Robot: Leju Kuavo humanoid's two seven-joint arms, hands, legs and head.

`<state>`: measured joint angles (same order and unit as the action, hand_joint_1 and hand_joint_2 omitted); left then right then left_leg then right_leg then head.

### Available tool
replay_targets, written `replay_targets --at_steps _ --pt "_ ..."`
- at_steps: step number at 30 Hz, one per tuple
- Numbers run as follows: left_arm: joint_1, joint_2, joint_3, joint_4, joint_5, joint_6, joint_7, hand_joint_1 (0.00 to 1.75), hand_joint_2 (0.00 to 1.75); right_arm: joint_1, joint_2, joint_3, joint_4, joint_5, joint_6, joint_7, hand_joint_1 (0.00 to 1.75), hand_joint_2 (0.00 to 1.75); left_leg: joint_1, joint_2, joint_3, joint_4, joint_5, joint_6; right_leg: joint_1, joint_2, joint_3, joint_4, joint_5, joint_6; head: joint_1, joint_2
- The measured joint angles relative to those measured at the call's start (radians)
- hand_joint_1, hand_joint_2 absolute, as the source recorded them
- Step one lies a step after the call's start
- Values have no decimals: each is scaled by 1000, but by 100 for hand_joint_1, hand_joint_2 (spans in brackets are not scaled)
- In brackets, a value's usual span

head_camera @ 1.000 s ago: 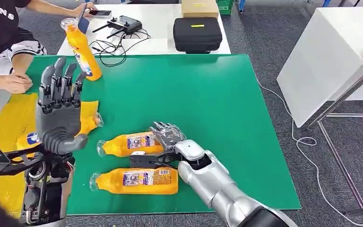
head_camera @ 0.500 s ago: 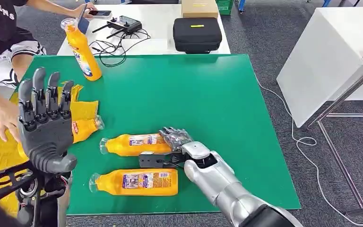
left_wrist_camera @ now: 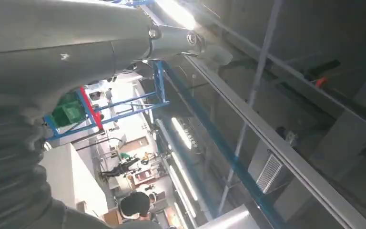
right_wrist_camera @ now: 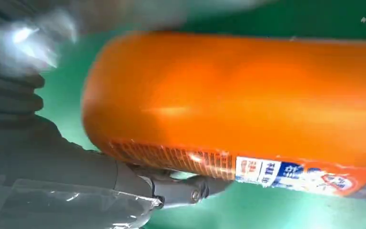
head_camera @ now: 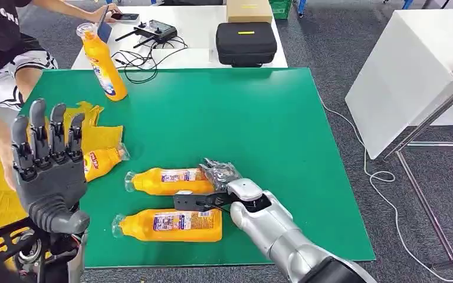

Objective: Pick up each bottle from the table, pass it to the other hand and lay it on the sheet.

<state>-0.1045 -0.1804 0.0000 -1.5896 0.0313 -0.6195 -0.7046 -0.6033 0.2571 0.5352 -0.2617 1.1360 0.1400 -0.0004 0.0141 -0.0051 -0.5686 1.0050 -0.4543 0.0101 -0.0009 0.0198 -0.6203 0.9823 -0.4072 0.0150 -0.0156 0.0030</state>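
Bottle (head_camera: pixel 171 180) lies on counter (head_camera: pixel 259 118), right hand (head_camera: pixel 219 174) closing around its base; shallow grip risks rolling it. Left hand (head_camera: pixel 47 168) spread, empty.

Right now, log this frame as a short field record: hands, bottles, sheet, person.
left hand: raised, fingers spread, holding nothing
right hand: at the base of the middle lying bottle; grasp unclear
other bottles: near lying bottle; upright bottle; bottle on the sheet
sheet: yellow, at table's left edge
person: seated at far left
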Motion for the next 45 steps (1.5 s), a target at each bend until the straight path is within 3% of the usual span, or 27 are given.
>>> replay_targets --at_steps 1,4,17,26,34,39,45 --pt "1 0 0 -1 0 0 0 0 175 1 0 0 0 1 0 0 140 175 0 0 0 0 0 0 0 0 0 0 0 0 0 0" --pt "2 0 0 -4 0 0 0 0 175 2 0 0 0 2 0 0 173 175 0 0 0 0 0 0 0 0 0 0 0 0 0 0" --pt "14 -5 3 -8 0 6 0 0 175 9 -3 1 0 33 -50 25 175 175 0 0 0 0 0 0 0 0 0 0 0 0 0 0" --pt "34 -5 5 -8 -20 45 0 0 175 9 -7 -40 -8 -32 -308 21 175 175 0 0 0 0 0 0 0 0 0 0 0 0 0 0" --pt "40 -5 5 -8 -20 49 0 0 175 10 -7 -66 -10 -42 -317 13 175 175 0 0 0 0 0 0 0 0 0 0 0 0 0 0" --pt "61 -4 6 3 -55 105 0 0 175 18 -1 -152 -42 -201 -519 -131 175 175 0 0 0 0 0 0 0 0 0 0 0 0 0 0" --pt "68 1 6 78 -135 198 58 0 175 43 17 -298 -134 -400 -613 -345 175 175 0 0 0 0 0 0 0 0 0 0 0 0 0 0"
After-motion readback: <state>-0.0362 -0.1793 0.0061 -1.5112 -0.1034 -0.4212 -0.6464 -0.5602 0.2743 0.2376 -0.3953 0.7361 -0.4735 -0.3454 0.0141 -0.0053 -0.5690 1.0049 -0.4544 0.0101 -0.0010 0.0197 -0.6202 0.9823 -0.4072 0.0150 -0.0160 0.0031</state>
